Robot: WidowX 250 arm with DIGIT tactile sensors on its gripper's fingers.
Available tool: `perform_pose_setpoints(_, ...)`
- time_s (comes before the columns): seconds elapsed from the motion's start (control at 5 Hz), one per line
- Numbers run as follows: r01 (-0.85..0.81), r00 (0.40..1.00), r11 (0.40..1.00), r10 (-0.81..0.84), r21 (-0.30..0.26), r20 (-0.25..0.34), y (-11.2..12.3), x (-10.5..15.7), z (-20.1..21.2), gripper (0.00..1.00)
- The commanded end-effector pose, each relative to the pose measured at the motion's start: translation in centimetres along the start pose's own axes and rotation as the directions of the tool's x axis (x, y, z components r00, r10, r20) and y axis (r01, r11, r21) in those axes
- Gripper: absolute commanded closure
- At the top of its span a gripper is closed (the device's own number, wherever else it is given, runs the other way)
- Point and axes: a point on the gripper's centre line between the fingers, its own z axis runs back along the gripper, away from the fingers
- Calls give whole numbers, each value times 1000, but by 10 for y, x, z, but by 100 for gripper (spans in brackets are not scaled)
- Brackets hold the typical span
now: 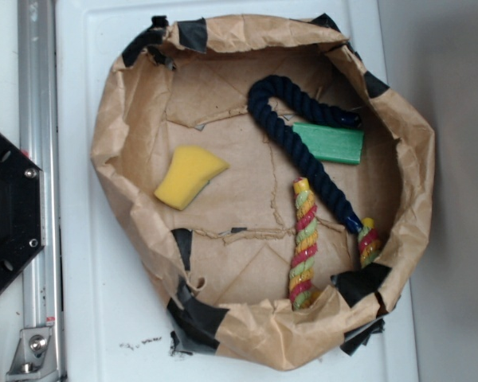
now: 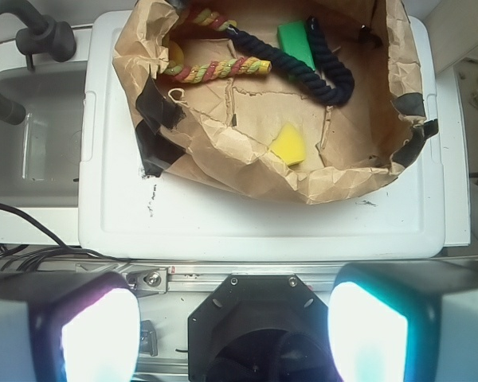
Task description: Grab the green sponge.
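Observation:
The green sponge (image 1: 331,142) is a flat bright green block lying at the right of the brown paper bowl (image 1: 111,151), with a dark blue rope (image 1: 291,135) partly across its left end. In the wrist view the green sponge (image 2: 295,43) shows at the far top, partly under the rope. My gripper (image 2: 235,330) is open and empty, with its two fingers wide apart. It is far back from the bowl, above the robot's black base (image 2: 255,326). The gripper does not show in the exterior view.
A yellow wedge sponge (image 1: 190,176) lies at the bowl's left. A red-yellow-green twisted rope (image 1: 304,243) lies at the bowl's front right. The bowl sits on a white lid (image 1: 88,48). A metal rail (image 1: 38,95) and the black base (image 1: 8,211) are at the left.

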Motion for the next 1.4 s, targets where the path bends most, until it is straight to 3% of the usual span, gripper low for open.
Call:
perform_pose_setpoints(0.0, 0, 1000, 1000, 0, 0, 0, 0, 0, 0, 0)
perform_pose_setpoints(0.4, -221, 975, 975, 221, 0, -14, 46, 88, -68, 0)
perform_pose_setpoints(0.6, -355, 932, 935, 354, -13, -75, 61, 129, -108, 0)
perform_pose_setpoints(0.8, -492, 861, 870, 489, 10, -142, 58, 168, -160, 0)
perform_pose_setpoints(1.0, -497, 825, 865, 496, 68, -269, 40, 151, -205, 0)
perform_pose_setpoints(1.2, -418, 839, 904, 424, 94, -343, 38, 107, -224, 0)
